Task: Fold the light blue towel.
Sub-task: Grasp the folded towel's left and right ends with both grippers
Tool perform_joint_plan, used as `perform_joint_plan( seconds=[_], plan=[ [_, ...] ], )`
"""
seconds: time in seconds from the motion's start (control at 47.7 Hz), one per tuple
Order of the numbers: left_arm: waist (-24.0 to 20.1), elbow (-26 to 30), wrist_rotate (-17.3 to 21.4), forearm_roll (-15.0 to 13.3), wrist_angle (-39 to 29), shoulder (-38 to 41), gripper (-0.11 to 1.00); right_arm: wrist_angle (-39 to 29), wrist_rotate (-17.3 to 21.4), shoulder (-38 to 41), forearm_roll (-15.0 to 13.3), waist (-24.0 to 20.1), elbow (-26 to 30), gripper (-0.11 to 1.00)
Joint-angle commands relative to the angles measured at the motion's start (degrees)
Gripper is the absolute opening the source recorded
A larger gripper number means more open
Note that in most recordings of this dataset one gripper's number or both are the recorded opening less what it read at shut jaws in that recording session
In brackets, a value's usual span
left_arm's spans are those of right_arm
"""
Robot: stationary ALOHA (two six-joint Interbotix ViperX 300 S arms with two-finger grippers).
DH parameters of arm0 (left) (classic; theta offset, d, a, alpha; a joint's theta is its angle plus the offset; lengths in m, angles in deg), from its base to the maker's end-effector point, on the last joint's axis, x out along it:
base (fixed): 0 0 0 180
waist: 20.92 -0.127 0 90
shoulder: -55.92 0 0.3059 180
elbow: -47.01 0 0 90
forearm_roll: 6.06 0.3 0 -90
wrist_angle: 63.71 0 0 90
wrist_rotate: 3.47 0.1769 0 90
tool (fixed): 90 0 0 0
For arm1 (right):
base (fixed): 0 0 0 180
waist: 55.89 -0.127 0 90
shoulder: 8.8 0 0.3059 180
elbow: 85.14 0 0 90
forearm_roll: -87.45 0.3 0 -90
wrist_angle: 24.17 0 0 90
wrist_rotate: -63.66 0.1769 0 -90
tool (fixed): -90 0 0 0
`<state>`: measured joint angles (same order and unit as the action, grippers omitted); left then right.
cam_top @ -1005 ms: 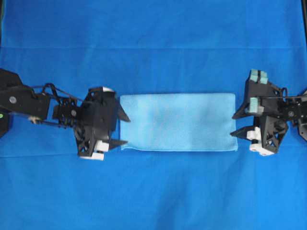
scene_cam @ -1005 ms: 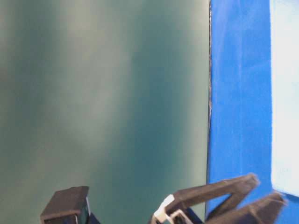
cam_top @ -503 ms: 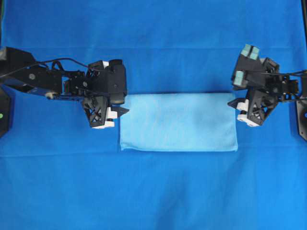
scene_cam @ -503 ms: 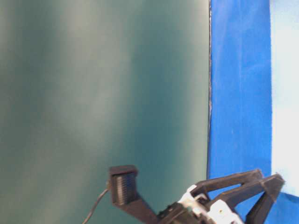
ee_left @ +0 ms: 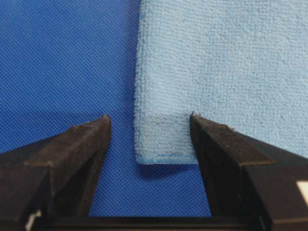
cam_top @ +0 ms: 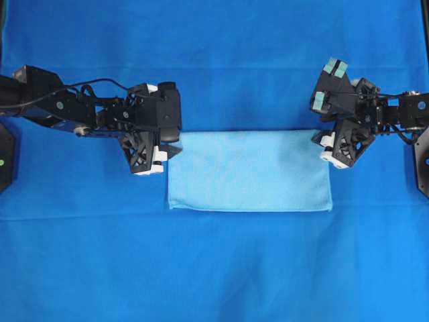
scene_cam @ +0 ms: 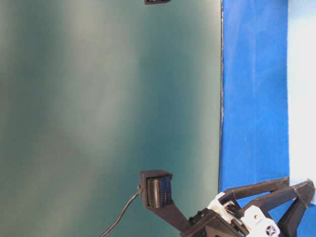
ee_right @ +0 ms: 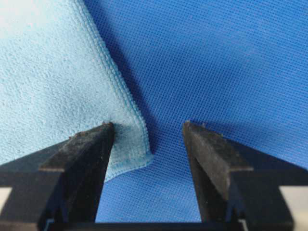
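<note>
The table cover (cam_top: 214, 54) lies flat under everything. The towel (cam_top: 249, 171) sits mid-table as a flat rectangle, seemingly already folded once. The left gripper (ee_left: 149, 125) and right gripper (ee_right: 147, 130) each straddle a far corner, jaws wide and holding nothing, likely placed to pinch those corners for another fold. No containers are in view.

The dark blue table covering (cam_top: 214, 268) lies flat; on it rests the light blue towel (cam_top: 249, 171), folded oblong.
</note>
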<state>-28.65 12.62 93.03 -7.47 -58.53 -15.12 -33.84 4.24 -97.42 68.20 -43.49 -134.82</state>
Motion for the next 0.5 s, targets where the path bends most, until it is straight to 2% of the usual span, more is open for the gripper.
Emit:
perform_joint_plan(
  seconds=[0.0,0.168,0.23,0.272,0.398,0.419,0.482],
  plan=[
    [-0.09,0.97,0.53,0.0,0.26,-0.44,0.64,0.35,0.0,-0.35,-0.09,0.0,0.53,0.6],
    [-0.18,1.05,0.7,0.0,-0.26,-0.44,0.62,0.35,0.0,-0.44,-0.09,0.0,0.35,0.56],
    [-0.18,1.14,0.88,0.0,-1.93,-0.35,0.58,0.35,0.0,-0.44,-0.18,0.0,0.35,0.49],
    [-0.26,1.32,1.05,0.0,-3.25,-0.35,0.5,0.35,0.0,-0.44,-0.18,0.0,0.35,0.4],
    [-0.44,1.85,2.11,0.0,-5.8,-0.18,0.17,0.35,-0.18,-0.44,-0.18,0.0,0.35,0.06],
    [-0.53,1.85,2.11,0.0,-5.8,-0.26,0.13,0.35,-0.18,-0.44,-0.18,0.0,0.35,0.03],
    [-1.14,2.02,1.76,-0.09,-5.89,-0.18,0.02,0.35,-0.18,-0.44,-0.18,0.0,0.44,0.01]
  ],
)
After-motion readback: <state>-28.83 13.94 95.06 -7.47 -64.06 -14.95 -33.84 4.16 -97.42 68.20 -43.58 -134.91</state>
